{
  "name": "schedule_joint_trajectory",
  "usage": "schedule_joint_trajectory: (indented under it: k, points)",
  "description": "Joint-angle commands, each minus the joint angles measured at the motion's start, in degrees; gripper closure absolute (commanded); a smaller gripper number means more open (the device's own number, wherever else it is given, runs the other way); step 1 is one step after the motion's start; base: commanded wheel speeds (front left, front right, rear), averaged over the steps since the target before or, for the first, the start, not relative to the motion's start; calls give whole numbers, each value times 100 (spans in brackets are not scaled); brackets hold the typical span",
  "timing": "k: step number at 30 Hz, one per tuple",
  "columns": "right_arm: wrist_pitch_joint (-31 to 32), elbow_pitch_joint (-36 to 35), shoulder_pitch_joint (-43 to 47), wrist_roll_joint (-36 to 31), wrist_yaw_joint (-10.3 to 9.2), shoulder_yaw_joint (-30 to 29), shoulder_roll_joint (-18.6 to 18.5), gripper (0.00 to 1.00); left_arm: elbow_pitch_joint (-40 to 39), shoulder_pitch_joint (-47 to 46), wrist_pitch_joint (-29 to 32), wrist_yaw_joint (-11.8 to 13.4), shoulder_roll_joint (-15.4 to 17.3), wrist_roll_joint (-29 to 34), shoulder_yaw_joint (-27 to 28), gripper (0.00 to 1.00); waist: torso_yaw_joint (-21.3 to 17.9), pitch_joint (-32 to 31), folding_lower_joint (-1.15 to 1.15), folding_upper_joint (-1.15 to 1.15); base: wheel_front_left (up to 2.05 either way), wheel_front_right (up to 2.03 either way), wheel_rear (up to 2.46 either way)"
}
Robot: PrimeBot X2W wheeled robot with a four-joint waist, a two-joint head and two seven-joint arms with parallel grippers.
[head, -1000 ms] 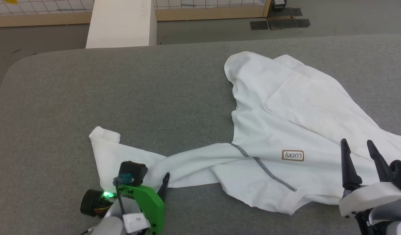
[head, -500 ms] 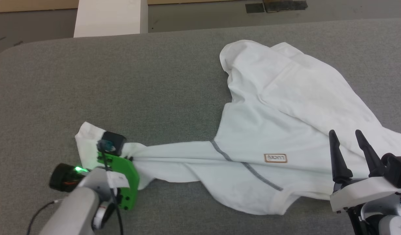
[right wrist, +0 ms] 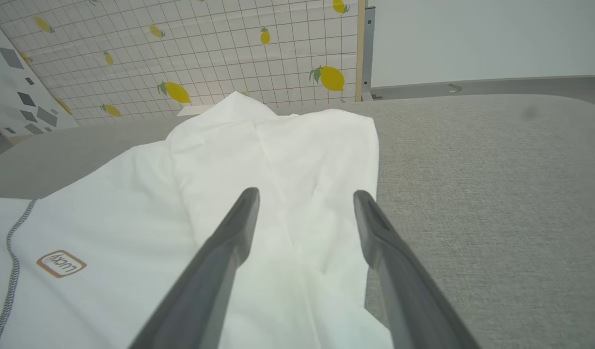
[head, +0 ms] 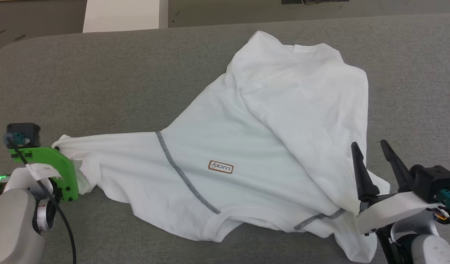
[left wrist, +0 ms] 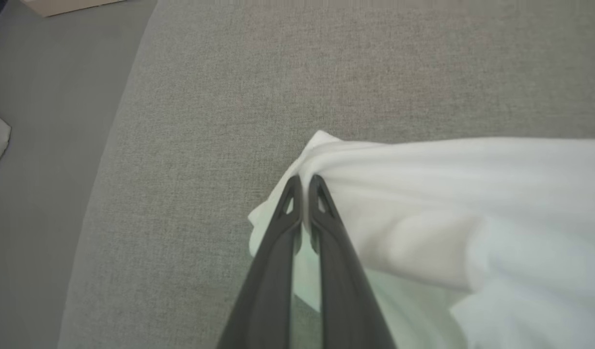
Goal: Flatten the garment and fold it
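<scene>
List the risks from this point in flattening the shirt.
1. The left gripper pinches only the sleeve end of the garment; a hard pull may slip the cloth out.
2. A flap lies folded over on the right; with the right gripper open and holding nothing, pulling from the left alone may drag that fold along rather than open it.

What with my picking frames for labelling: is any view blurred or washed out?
Head view: evenly lit, sharp; stitching on the garment reads. Left wrist view: garment washed out and soft beside the left gripper. Right wrist view: right gripper soft up close, lemon-print wall sharp.
</scene>
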Motion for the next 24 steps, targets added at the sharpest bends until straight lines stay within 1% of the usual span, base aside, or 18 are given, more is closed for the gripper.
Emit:
schedule_joint_trajectory:
  k: [1,2,3,6,7,11,15,17,20,24]
  points:
    - [57,27,-98,-68,-9,67,2,0,79,-59,-193,50,-42,-62,78,75,0,-4,0,0,0,0,0]
    - [99,39,-103,-100,-9,106,2,0,104,-29,-293,23,-123,-134,101,2,5,-11,0,0,0,0,0]
    - [159,58,-113,-142,-9,143,2,0,115,15,-436,-11,-232,-219,125,0,18,-22,0,0,0,0,0]
    - [417,156,-153,-227,-9,212,2,0,48,182,-949,-22,-525,-360,199,0,71,-77,0,0,0,0,0]
    - [556,208,-182,-248,-9,215,2,0,-27,254,-1266,-3,-681,-438,281,0,98,-100,0,0,0,0,0]
    - [1133,429,-435,-285,-9,191,2,0,-326,539,-2428,-77,-1166,-500,346,0,226,-126,0,0,0,0,0]
    - [1855,809,-822,-250,-9,88,1,0,-592,761,-3348,-187,-1579,-373,174,0,396,-113,0,0,0,0,0]
    - [2272,1043,-998,-188,-9,-59,1,0,-646,793,-3564,-268,-1726,-291,97,0,487,-88,0,0,0,0,0]
    - [2885,1320,-1197,-76,-9,-256,1,0,-674,785,-3690,-399,-1964,-180,20,0,644,-38,0,0,0,0,0]
    - [3315,1420,-1360,146,-9,-239,1,0,-730,809,-3722,-487,-2222,-41,15,0,789,14,0,0,0,0,0]
